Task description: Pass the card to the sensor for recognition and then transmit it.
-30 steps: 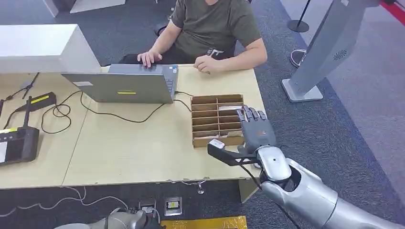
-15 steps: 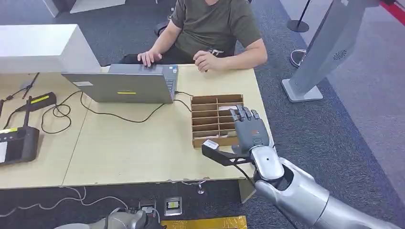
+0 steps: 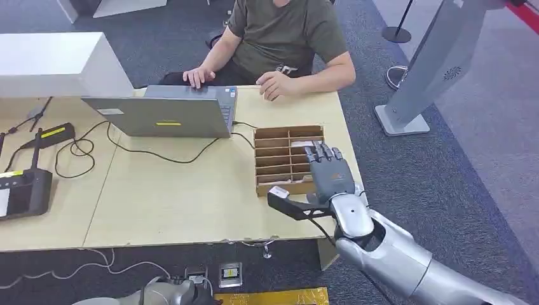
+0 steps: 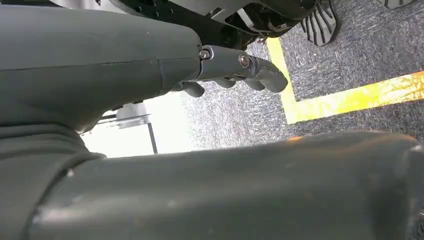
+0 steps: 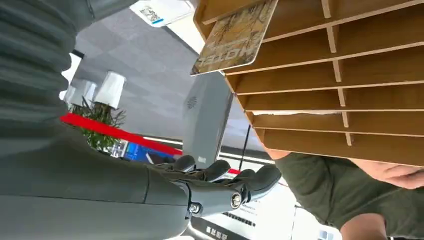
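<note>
A wooden slotted organiser (image 3: 276,155) stands on the right part of the table (image 3: 178,197). My right hand (image 3: 327,171) hovers over its right column with the fingers straight and apart, holding nothing. In the right wrist view a patterned card (image 5: 235,37) leans in one slot of the organiser (image 5: 350,70), apart from my right hand (image 5: 220,185). A black terminal (image 3: 25,190) sits at the table's left edge. My left hand (image 4: 235,67) hangs over the carpet, fingers loosely extended and holding nothing.
A person sits at the far side with one hand (image 3: 274,82) on the table, behind an open laptop (image 3: 165,114). Cables (image 3: 82,152) cross the left half. A white box (image 3: 57,63) stands at the back left, a grey kiosk (image 3: 432,63) on the right.
My right hand has moved a little to the left, further over the organiser's right column, still with nothing in it. The person's hand shifted slightly.
</note>
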`<state>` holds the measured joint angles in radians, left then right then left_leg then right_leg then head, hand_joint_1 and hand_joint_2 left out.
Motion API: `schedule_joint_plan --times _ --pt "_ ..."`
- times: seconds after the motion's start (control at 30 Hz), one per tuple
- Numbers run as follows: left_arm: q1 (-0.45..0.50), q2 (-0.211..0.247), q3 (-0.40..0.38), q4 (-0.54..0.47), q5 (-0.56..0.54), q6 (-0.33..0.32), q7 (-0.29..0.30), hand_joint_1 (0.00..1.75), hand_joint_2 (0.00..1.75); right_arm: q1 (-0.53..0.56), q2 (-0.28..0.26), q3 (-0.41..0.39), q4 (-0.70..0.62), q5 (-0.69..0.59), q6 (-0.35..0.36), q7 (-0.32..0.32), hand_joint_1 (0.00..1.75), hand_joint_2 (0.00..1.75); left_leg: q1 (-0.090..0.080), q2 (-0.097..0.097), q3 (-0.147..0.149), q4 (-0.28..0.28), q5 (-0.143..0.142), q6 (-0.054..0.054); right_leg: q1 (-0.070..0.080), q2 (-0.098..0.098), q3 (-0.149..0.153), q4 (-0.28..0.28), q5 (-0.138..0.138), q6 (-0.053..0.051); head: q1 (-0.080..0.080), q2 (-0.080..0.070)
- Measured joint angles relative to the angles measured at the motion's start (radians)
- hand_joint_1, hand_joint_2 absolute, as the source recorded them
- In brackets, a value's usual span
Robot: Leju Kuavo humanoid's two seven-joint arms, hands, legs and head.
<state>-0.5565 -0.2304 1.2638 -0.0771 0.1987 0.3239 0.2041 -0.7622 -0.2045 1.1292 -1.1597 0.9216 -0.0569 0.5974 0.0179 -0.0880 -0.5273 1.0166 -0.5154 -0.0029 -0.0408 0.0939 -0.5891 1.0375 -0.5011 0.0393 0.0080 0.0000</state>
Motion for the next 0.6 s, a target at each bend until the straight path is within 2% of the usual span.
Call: schedule_joint_plan --times 0.6 --pt "-0.003 -0.005 0.0 0.0 0.0 -0.008 0.009 0.0 0.0 -0.008 0.064 0.014 0.13 0.0 -0.049 -0.076 0.0 1.75 0.0 0.0 0.0 0.0 0.0 0.0 0.0 0.0 0.0 0.0 0.0 0.0 0.0 0.0"
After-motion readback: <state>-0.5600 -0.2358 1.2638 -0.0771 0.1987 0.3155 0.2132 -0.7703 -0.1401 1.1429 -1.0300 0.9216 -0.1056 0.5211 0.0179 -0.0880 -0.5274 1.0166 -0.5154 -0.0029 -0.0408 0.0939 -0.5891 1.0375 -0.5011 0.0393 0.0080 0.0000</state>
